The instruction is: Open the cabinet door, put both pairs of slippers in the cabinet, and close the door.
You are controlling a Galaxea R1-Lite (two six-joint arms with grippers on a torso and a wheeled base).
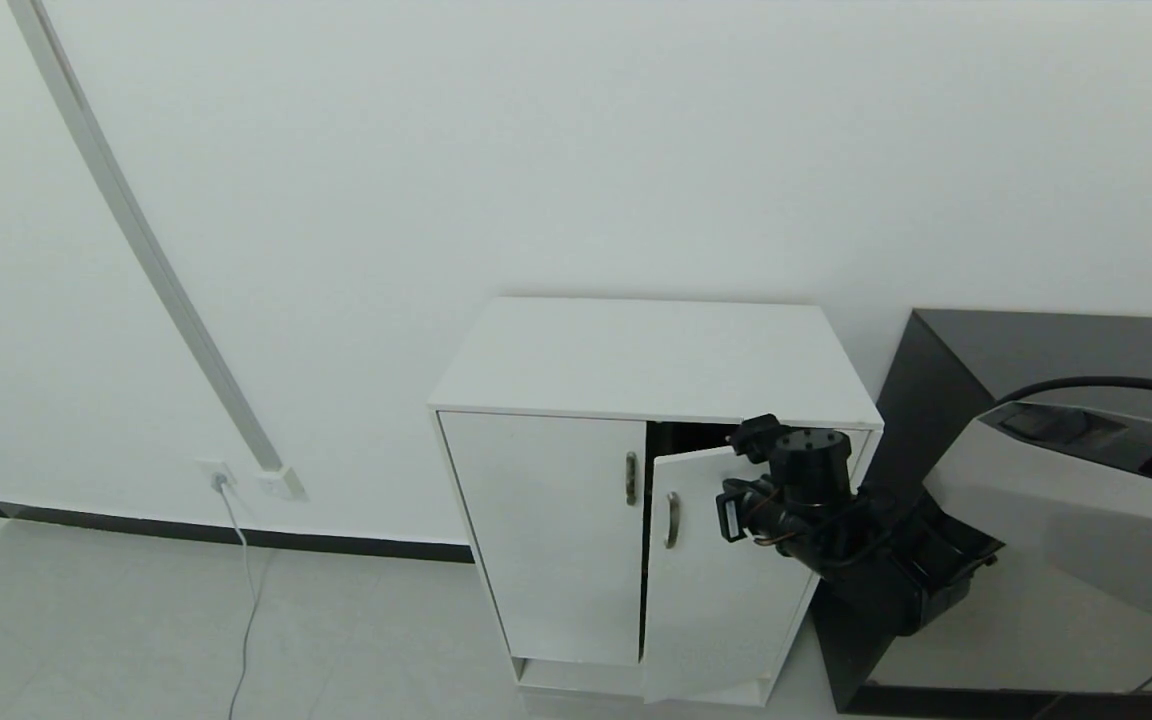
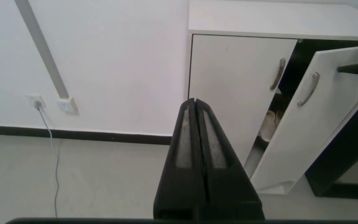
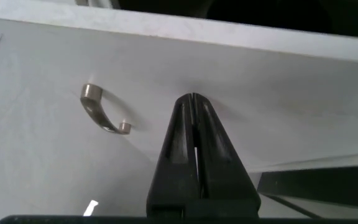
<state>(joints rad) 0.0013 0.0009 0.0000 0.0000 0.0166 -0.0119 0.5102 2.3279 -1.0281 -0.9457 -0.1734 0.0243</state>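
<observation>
**Head view.** One white cabinet (image 1: 636, 355) stands against the wall (image 1: 436, 150), with two doors and two handles. The left door (image 1: 546, 530) is shut. The right door (image 1: 726, 600) stands ajar, with a dark gap along its top and inner edges. The left handle (image 1: 631, 478) and right handle (image 1: 672, 520) lie just beside each other at the centre. The right gripper (image 1: 744, 438) sits at the upper right of the right door's outer face. One black unit (image 1: 956, 360) stands just right of the cabinet. One socket (image 1: 216, 472) is on the wall to the left, with one cable (image 1: 248, 600) hanging to the floor.

**Left wrist view.** The left gripper (image 2: 194, 106) has its two fingers pressed together and holds nothing. It is well apart from the cabinet (image 2: 272, 18), to its left. Pale slippers (image 2: 269, 124) show inside, in the gap between the left door (image 2: 229, 93) and right door (image 2: 316, 137). Their number cannot be told.

**Right wrist view.** The right gripper (image 3: 193, 99) has its fingers closed on each other and grips nothing. Its tips meet the right door (image 3: 260, 81) below the door's top edge, beside the right handle (image 3: 104, 115).
</observation>
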